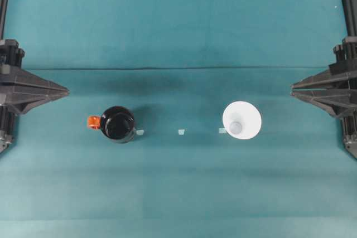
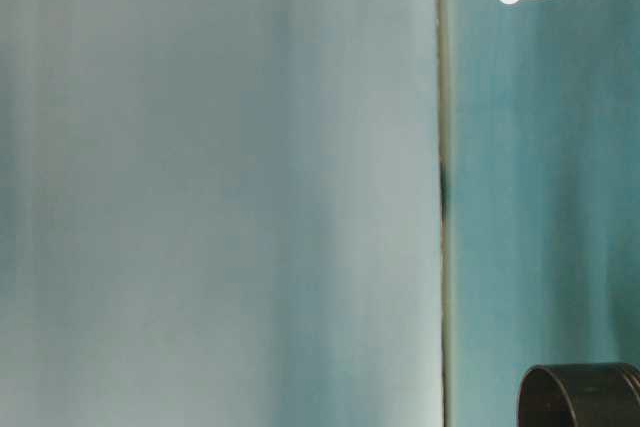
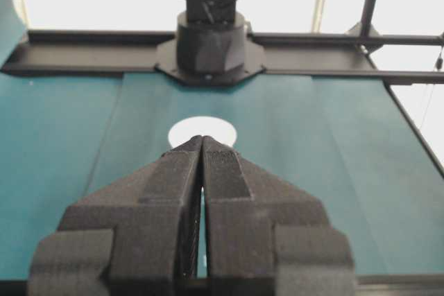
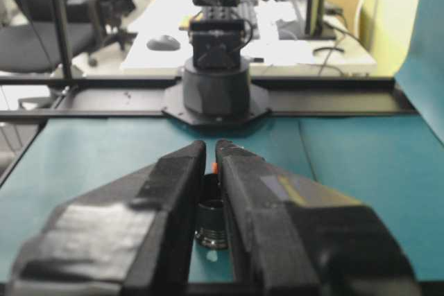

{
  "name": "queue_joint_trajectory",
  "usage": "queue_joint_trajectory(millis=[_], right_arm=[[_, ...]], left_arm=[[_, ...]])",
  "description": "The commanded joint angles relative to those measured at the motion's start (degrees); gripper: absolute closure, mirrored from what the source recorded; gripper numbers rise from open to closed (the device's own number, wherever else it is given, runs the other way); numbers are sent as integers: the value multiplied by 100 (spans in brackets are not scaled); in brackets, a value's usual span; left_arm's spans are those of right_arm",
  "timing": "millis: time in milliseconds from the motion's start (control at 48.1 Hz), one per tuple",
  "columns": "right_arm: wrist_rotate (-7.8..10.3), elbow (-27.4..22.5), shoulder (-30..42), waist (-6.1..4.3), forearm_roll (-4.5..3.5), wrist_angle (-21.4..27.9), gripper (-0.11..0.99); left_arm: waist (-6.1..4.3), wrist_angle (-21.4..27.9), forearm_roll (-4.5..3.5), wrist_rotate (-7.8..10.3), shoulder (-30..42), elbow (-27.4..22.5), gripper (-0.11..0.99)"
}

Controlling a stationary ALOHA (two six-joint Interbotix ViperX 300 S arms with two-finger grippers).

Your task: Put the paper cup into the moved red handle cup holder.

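The red handle cup holder [image 1: 117,124], glossy black with an orange-red tab [image 1: 93,122] on its left side, stands left of centre on the teal table. The white paper cup [image 1: 242,120] stands right of centre, well apart from it. My left gripper [image 1: 66,90] rests at the left edge, shut and holding nothing, above and left of the holder. My right gripper [image 1: 292,89] rests at the right edge, slightly open and holding nothing. From the left wrist, the paper cup [image 3: 202,132] lies beyond the gripper [image 3: 202,140]. From the right wrist, the holder [image 4: 211,223] shows through the gap below the gripper [image 4: 211,145].
Three small pale marks [image 1: 181,132] lie in a row between the holder and the cup. A fold line crosses the teal cloth [image 1: 178,69] behind them. Each wrist view faces the opposite arm's black base [image 3: 211,39] on a black rail.
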Motion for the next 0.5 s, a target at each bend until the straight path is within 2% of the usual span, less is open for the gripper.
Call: queue_joint_trajectory(millis=[0,104,291,395,478], right_arm=[[-35,-132,114,0,9,-44,88],[-35,-141,18,-9,0,70,94],[-26,-167,-149,-9,9,589,98],[9,-176,-185,-9,9,958,98],[114,-193,-185,-9,9,1213,98]], left_arm=[[18,378,53,-211,114,-176,85],[18,826,62,-290,114,-281,85],[18,1450,62,-246,193,-501,85],[18,2101,62,-290,448,-677,85],[18,2681,62,-272,686,-888,85]])
